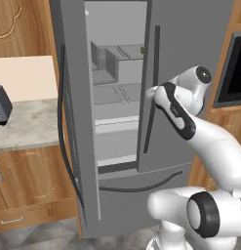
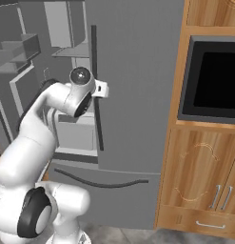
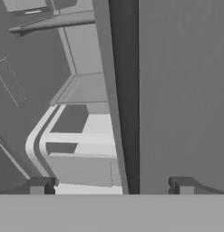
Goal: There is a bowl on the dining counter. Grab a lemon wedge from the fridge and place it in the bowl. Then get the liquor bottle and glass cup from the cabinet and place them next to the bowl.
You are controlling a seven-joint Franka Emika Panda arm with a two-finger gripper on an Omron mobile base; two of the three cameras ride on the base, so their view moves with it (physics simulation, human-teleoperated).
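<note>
lemon wedge (image 1: pixel 142 49) waited on an upper fridge shelf, hand released at the right door's handle

the fridge (image 1: pixel 190 29) stood with its left door (image 1: pixel 73 122) swung wide in the left base view and its right door (image 2: pixel 138 81) apparently shut or nearly so; the yellow-green speck near the top centre of that view, beside a clear bin (image 1: pixel 105 61), looked like the wedge, though it was too small to be sure. the hand (image 3: pixel 111 183) was released, its fingertips (image 3: pixel 41 185) spread either side of the door's edge and the dark handle (image 1: pixel 152 88), gripping nothing. in my judgement the reach should clear that door edge first, swing toward the open side, then go in level above the shelf lip and close gently, as so thin a sliver could slip.
</note>
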